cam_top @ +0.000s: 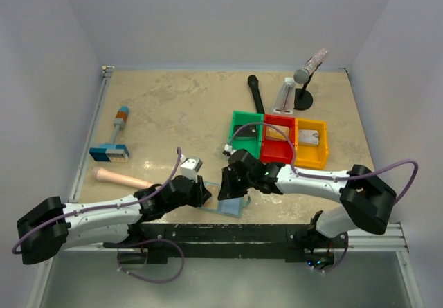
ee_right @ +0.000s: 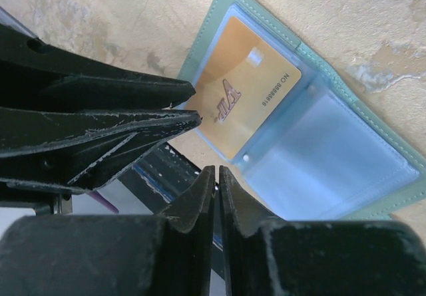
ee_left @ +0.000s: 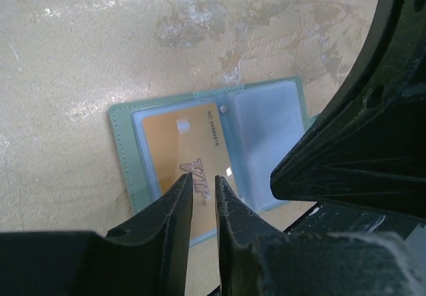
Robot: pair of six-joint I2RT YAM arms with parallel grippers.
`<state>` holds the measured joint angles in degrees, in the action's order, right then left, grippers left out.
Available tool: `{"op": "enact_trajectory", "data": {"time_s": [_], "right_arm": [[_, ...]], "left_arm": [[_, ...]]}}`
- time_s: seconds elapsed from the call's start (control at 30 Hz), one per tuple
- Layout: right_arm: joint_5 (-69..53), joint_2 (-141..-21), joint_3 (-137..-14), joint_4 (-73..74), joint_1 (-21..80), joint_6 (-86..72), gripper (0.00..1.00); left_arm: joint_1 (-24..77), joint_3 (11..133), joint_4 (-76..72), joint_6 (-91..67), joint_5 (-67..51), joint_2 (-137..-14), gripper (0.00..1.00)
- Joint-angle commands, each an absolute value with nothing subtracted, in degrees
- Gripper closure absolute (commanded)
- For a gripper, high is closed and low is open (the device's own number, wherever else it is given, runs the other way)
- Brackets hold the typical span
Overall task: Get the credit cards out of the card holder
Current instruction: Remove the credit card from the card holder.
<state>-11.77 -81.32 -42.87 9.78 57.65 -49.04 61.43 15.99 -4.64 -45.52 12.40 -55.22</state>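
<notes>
- The card holder [cam_top: 233, 207] lies open on the surface, my left claw [ee_left: 204, 179] and right claw [ee_right: 217, 171] meeting over it.
- The tan-orange card [ee_left: 176, 143] sits inside one clear pocket; the neighbouring sleeve [ee_left: 266, 133] looks empty.
- My left claw stands a slit apart at that card's edge; whether it clamps the card, I cannot tell.
- My right claw is pressed together at the holder's edge, nothing seen in it.
- By my judgement, at least this card remains to be drawn out.
</notes>
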Motion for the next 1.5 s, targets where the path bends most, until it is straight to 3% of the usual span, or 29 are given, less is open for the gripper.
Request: {"op": "enact_trajectory", "data": {"time_s": [0.0, 0.47, 1.07, 1.47], "right_arm": [[-13.18, -83.14, -43.33, 6.42, 57.57, -52.29, 0.86], [-13.19, -87.98, -42.89, 6.06, 56.78, -53.70, 0.76], [-13.36, -89.91, -42.89, 6.06, 56.25, -53.88, 0.72], [-13.97, -90.88, -42.72, 5.28, 55.90, -54.14, 0.70]], "left_arm": [[60.82, 14.86, -6.33, -46.49, 13.18, -56.34, 0.77], [60.64, 13.98, -5.63, -47.55, 13.89, -59.32, 0.81], [60.56, 13.53, -2.46, -48.43, 16.08, -54.93, 0.81], [60.56, 13.62, -3.96, -48.34, 14.85, -58.53, 0.84]]}}
